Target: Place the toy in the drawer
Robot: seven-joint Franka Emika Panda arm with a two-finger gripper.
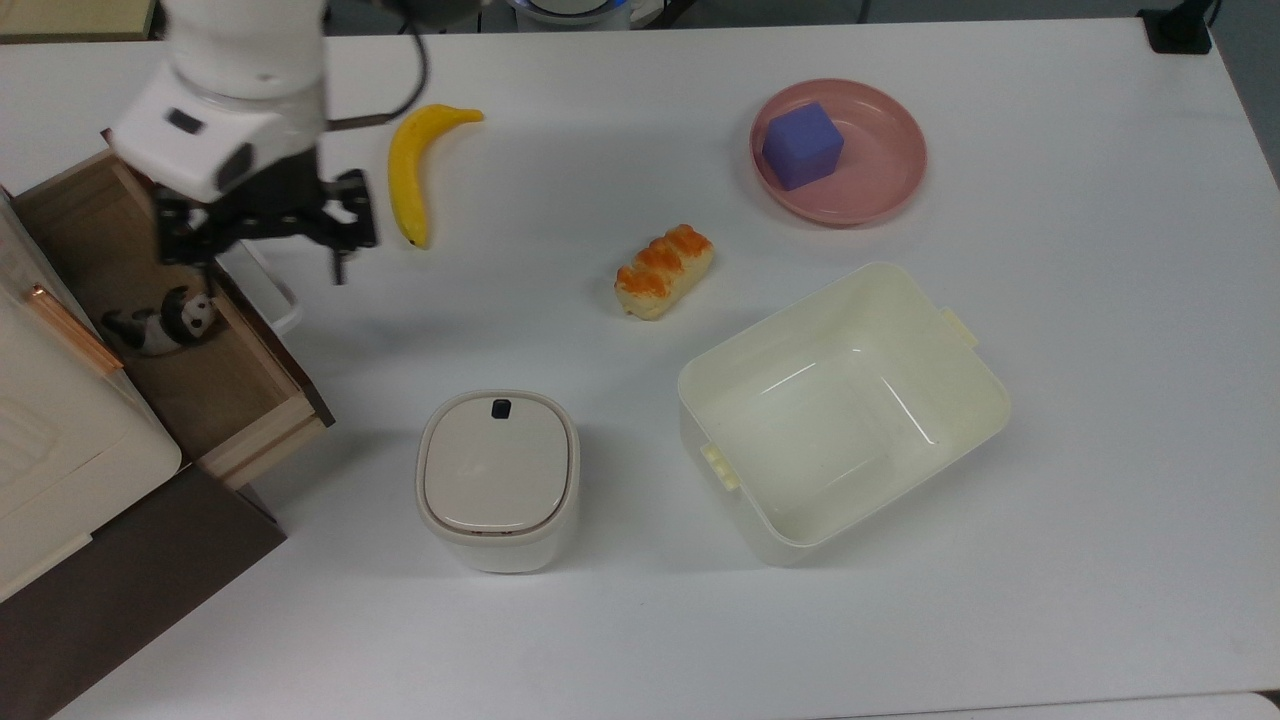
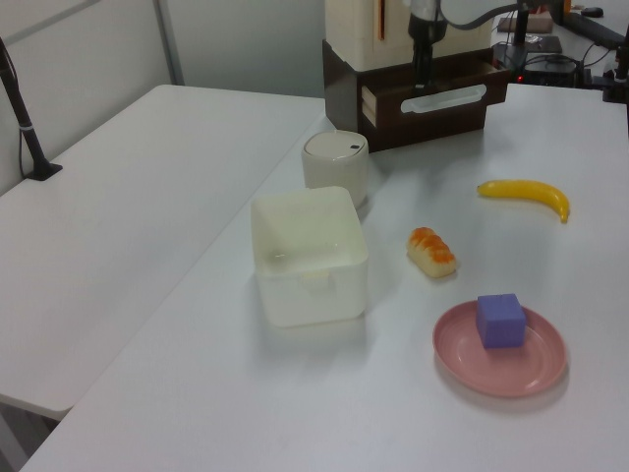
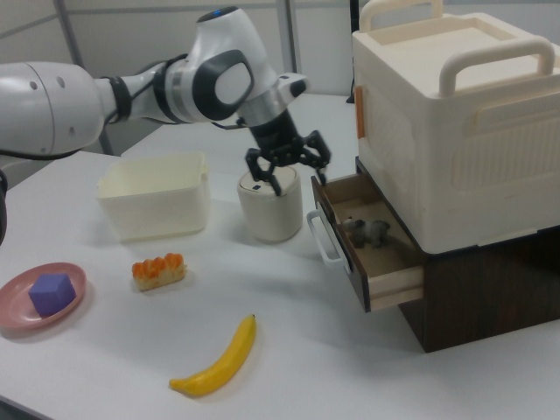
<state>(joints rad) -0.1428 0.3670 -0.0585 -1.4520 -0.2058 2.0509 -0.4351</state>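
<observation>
The toy (image 1: 165, 322), a small black-and-white panda, lies on its side on the floor of the pulled-out wooden drawer (image 1: 230, 400). In the right view the toy (image 3: 366, 230) rests mid-drawer (image 3: 389, 284). My gripper (image 1: 268, 262) hangs open with nothing between its fingers, above the drawer's dark front and white loop handle (image 1: 285, 300), to the toy's right in the top view. In the right view the gripper (image 3: 293, 179) is up in the air to the left of the drawer, in front of a lidded canister. In the left view the gripper (image 2: 421, 74) is above the drawer's front (image 2: 432, 100).
A banana (image 1: 410, 170) lies just right of my gripper in the top view. A bread roll (image 1: 663, 270), a pink plate (image 1: 895, 190) holding a purple cube (image 1: 802, 145), a cream bin (image 1: 985, 395) and a lidded canister (image 1: 497, 480) stand on the table. A white box (image 1: 60, 440) tops the cabinet.
</observation>
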